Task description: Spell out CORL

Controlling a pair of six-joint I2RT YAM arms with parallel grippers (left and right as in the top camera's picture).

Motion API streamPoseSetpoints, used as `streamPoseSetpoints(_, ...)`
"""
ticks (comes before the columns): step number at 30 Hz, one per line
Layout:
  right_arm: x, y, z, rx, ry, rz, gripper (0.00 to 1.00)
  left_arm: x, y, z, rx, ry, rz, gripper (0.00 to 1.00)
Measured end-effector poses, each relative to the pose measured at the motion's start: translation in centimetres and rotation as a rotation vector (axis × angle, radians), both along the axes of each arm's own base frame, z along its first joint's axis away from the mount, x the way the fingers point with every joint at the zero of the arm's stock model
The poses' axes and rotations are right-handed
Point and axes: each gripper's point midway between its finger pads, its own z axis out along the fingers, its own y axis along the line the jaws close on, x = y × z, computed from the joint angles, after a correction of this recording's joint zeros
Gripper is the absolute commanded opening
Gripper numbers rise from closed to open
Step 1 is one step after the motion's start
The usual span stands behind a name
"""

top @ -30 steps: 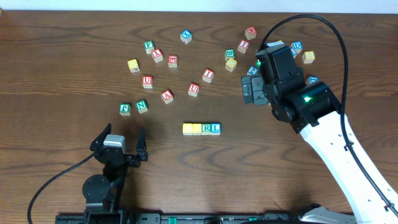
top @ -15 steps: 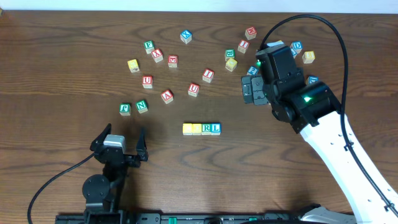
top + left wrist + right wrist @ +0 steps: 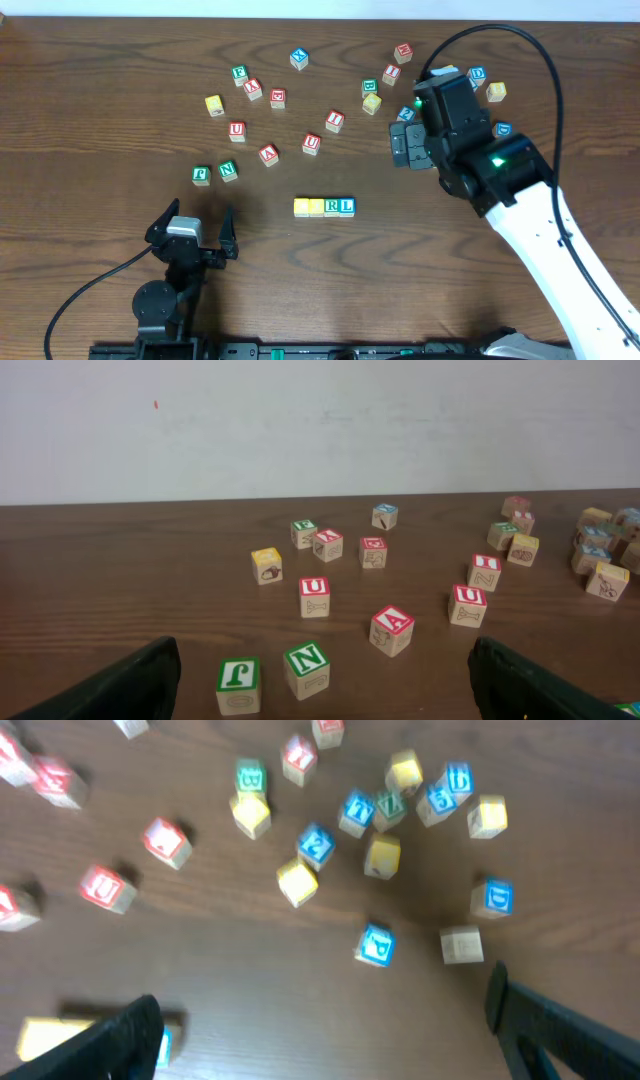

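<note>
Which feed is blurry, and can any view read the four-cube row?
Right wrist: blurred, scattered blocks smeared. Left wrist: sharp, green N cube legible. Overhead: crisp, evenly lit; the row shows R and L, yellow faces too small to read.

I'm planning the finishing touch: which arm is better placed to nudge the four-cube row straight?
Left, probably. In the overhead view the right gripper hangs open farther from the cube row, whose yellow end shows in its wrist view. The left gripper, also open, sits nearer.
</note>
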Motion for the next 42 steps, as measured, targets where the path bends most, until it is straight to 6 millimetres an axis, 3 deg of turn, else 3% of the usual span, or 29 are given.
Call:
streamPoseSetpoints(2, 0.4, 0.2, 2.1, 0.056, -0.114, 0.002, 0.99, 0.0, 0.0, 0.0, 0.000, 0.000, 0.000, 0.91)
streamPoseSetpoints(4, 0.6, 0.4, 6.1, 0.157, -0.339, 0.016, 0.99, 0.0, 0.0, 0.0, 0.000, 0.000, -0.001, 0.91)
streamPoseSetpoints(6, 0.2, 0.2, 8.6, 0.220, -0.527, 0.035, 0.99, 0.0, -0.1, 0.1, -0.001, 0.000, -0.003, 0.91)
streamPoseSetpoints(9, -1.7, -0.4, 9.7, 0.268, -0.739, 0.076, 0.99, 0.0, -0.1, 0.1, 0.000, 0.001, -0.004, 0.91)
streamPoseSetpoints(12, -3.9, -1.0, 7.6, 0.252, -0.880, 0.132, 0.99, 0.0, -0.1, 0.1, -0.001, 0.002, -0.008, 0.91)
streamPoseSetpoints(17, -7.7, -2.3, -0.6, 0.136, -0.929, 0.228, 0.99, -0.1, -0.2, 0.0, -0.001, 0.004, -0.011, 0.91)
streamPoseSetpoints(21, -9.4, -3.9, -3.5, 0.102, -0.953, 0.231, 0.99, -0.1, -0.2, 0.1, -0.001, 0.003, -0.011, 0.91)
streamPoseSetpoints(26, -10.3, -5.0, -8.1, 0.067, -0.800, 0.263, 0.99, -0.1, -0.2, 0.1, -0.001, 0.003, -0.011, 0.91)
streamPoseSetpoints(28, -10.8, -6.3, -10.2, 0.079, -0.721, 0.215, 0.99, -0.1, -0.2, 0.1, -0.001, 0.003, -0.011, 0.91)
streamPoseSetpoints(36, -10.5, -9.6, -9.7, 0.154, -0.739, 0.036, 0.99, -0.1, -0.2, 0.1, -0.001, 0.003, -0.012, 0.91)
streamPoseSetpoints(42, -10.5, -9.6, -9.7, 0.174, -0.737, 0.029, 0.99, -0.1, -0.2, 0.1, -0.001, 0.003, -0.012, 0.91)
